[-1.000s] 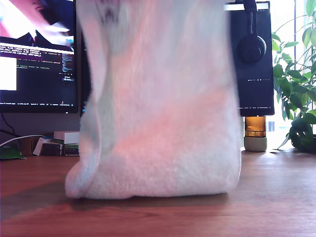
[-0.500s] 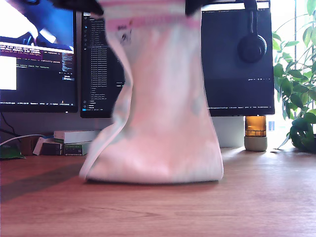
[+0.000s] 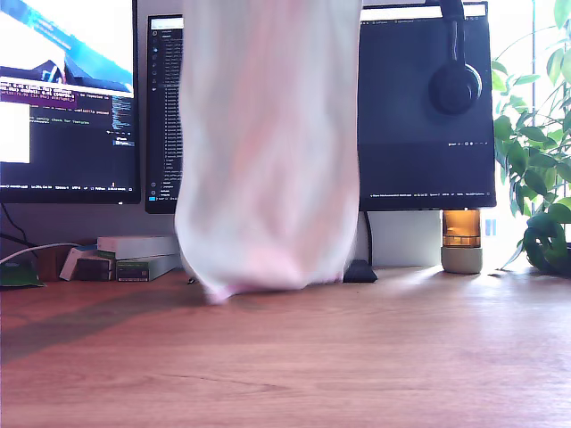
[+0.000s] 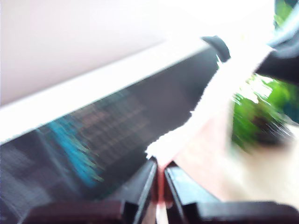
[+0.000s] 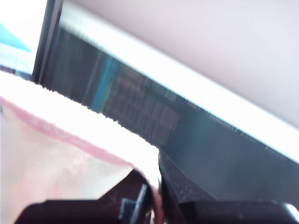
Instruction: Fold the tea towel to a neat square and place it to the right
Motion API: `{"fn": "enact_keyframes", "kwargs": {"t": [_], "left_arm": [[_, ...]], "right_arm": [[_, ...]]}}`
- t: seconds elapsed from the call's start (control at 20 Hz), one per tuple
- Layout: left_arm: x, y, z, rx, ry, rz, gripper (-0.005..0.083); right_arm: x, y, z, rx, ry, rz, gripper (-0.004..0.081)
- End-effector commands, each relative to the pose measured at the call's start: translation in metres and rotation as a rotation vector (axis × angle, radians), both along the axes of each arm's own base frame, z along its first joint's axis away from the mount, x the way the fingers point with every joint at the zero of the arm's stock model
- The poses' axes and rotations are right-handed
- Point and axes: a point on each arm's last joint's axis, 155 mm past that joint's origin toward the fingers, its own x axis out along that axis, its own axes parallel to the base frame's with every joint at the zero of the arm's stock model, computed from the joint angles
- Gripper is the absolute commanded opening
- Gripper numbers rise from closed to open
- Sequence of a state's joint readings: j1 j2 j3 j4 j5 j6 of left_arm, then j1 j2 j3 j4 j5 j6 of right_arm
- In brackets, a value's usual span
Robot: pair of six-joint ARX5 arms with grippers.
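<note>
The tea towel hangs as a long pale pink and white drape down the middle of the exterior view. Its blurred lower end is close to the wooden desk; whether it touches is unclear. Both grippers are above the top edge of the exterior view. In the first wrist view my first gripper is shut on a fluffy edge of the tea towel. In the second wrist view my second gripper is shut on another corner of the tea towel, beside its pink border.
Monitors stand behind the towel, with headphones hung on one. An amber jar and a leafy plant are at the exterior view's right. Small boxes and cables lie at its left.
The towel has been lifted: its folded base, which rested broadly on the desk, has risen and narrowed into a hanging drape. The monitor base behind it now shows.
</note>
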State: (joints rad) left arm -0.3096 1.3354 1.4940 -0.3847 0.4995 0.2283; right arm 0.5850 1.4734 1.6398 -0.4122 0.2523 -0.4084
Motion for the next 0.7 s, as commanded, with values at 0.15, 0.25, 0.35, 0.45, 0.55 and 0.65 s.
{"fn": "enact_keyframes", "kwargs": {"t": [0.15,0.25,0.35,0.45,0.55,0.65], "left_arm": [[-0.024,-0.008,-0.053,0.066,0.192,-0.116,-0.0024],[-0.035,-0.013,-0.059,0.073,0.226,-0.164,-0.0024],[-0.028,-0.016,-0.046,0.065,0.148,-0.161,-0.0024],[-0.015,-0.012,-0.035,0.065,0.083,-0.111,-0.0024],[-0.016,-0.015,-0.035,0.030,0.121,-0.117,-0.0024],[-0.030,-0.016,-0.048,0.014,0.226,-0.151,-0.0024]], "right_arm": [[-0.012,-0.004,-0.053,-0.064,0.194,0.015,-0.0012],[-0.022,-0.006,-0.072,-0.102,0.270,0.033,-0.0012],[-0.020,-0.003,-0.066,-0.086,0.249,0.041,-0.0012],[-0.012,0.002,-0.048,-0.038,0.179,0.043,-0.0012],[-0.011,0.007,-0.042,-0.030,0.156,0.068,-0.0012],[-0.023,0.006,-0.059,-0.065,0.235,0.090,-0.0012]]}}
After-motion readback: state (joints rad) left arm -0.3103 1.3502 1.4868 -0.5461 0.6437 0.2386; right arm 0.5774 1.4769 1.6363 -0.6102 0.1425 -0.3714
